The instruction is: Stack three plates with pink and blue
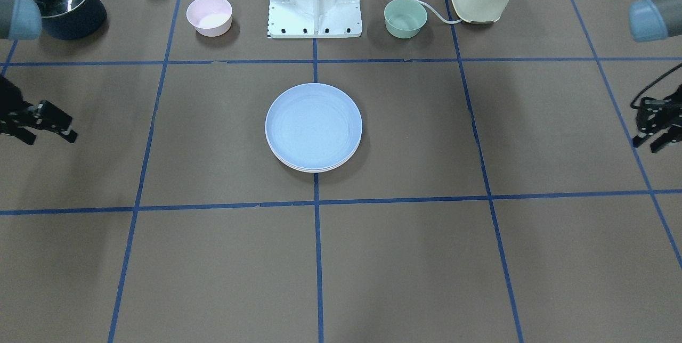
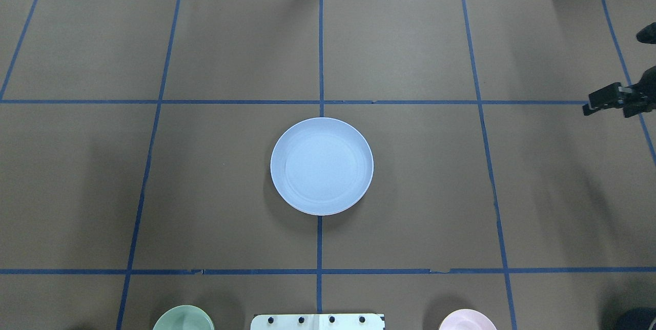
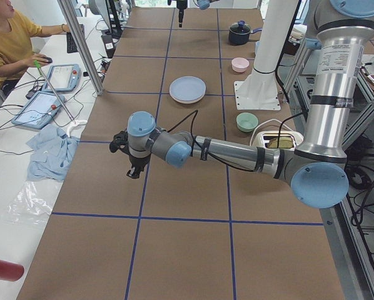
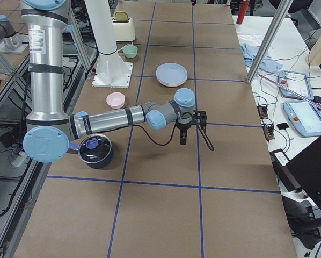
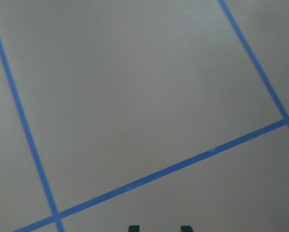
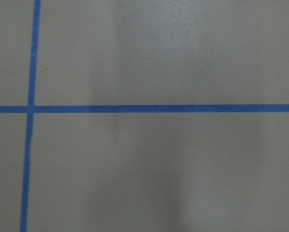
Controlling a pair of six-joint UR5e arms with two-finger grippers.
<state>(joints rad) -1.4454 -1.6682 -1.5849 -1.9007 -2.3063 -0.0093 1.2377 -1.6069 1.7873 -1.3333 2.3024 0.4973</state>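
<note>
Brown paper table (image 1: pixel 213 258) with a blue tape grid. At its centre sits the stack, blue plate (image 1: pixel 313 125) on top and two paler rims under it. Left gripper (image 1: pixel 646 145) and right gripper (image 1: pixel 49 138) hang well apart from it at opposite ends, jaws spread, empty.

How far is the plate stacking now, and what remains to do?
It looks finished: the blue plate lies on top, with paler plate rims showing beneath it, though I cannot count them surely. Nothing is in hand: the left gripper and the right gripper hang open and empty, far from the plates. Nothing seems left.
</note>
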